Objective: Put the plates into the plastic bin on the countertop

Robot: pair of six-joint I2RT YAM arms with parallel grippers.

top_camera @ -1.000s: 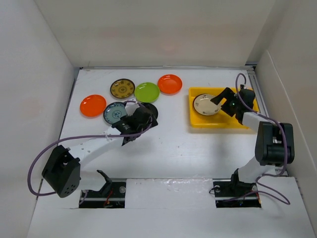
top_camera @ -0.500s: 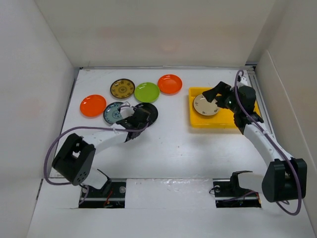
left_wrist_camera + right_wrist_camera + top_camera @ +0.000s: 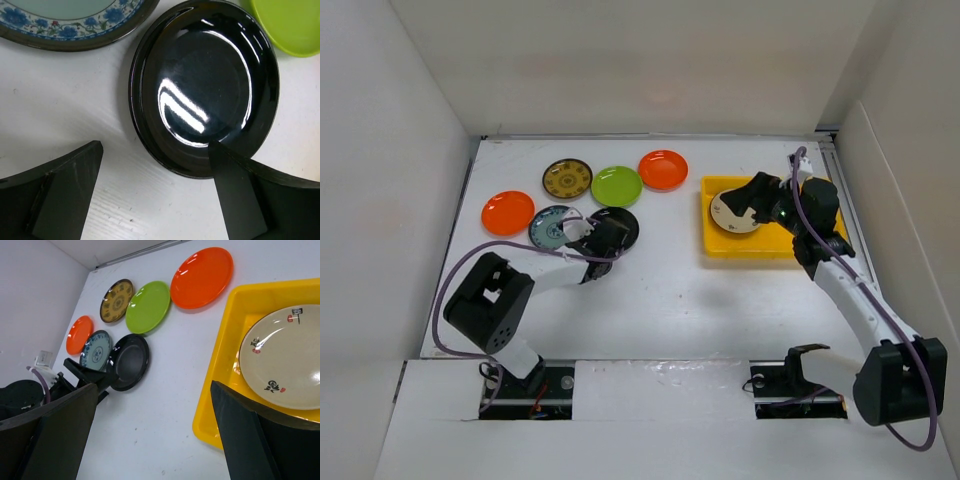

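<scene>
Plates: one binned, six waiting on the countertop (image 3: 660, 290).
Yellow bin (image 3: 740, 250) at the right holds only the cream plate (image 3: 285, 357), lying flat. Over the last second my right arm has lifted while the right gripper (image 3: 154, 387) hangs above that plate, jaws spread and empty, so I judge that drop finished. My left gripper (image 3: 154, 155) has meanwhile closed in on the black plate (image 3: 205, 85), fingers wide apart, one over its near rim, one over bare surface, nothing grasped yet. Teal patterned plate (image 3: 75, 20) and lime plate (image 3: 290, 25) sit just beside it, so I judge the pinch needs care.
</scene>
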